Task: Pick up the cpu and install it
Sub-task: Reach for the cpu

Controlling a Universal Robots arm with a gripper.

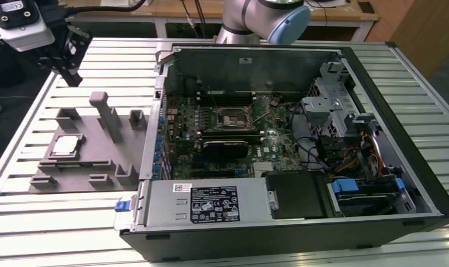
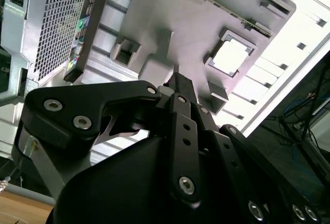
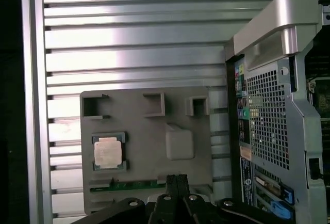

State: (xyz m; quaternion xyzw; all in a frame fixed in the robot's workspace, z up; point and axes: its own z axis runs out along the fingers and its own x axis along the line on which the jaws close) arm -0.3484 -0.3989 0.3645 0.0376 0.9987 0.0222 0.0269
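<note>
The cpu [image 1: 64, 146] lies flat, silver top up, in a recess of the grey fixture [image 1: 83, 169] on the slatted table [image 1: 39, 222], to the exterior view's left of the open computer case [image 1: 284, 236]; it is square, with no long axis and its edges parallel to the fixture's, while the gripper [image 1: 70, 77] hangs well apart from it, fingers pressed together on nothing.

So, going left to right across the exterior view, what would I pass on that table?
cpu → grey fixture's tall post → black socket on the board inside the open case → orange cables.
</note>
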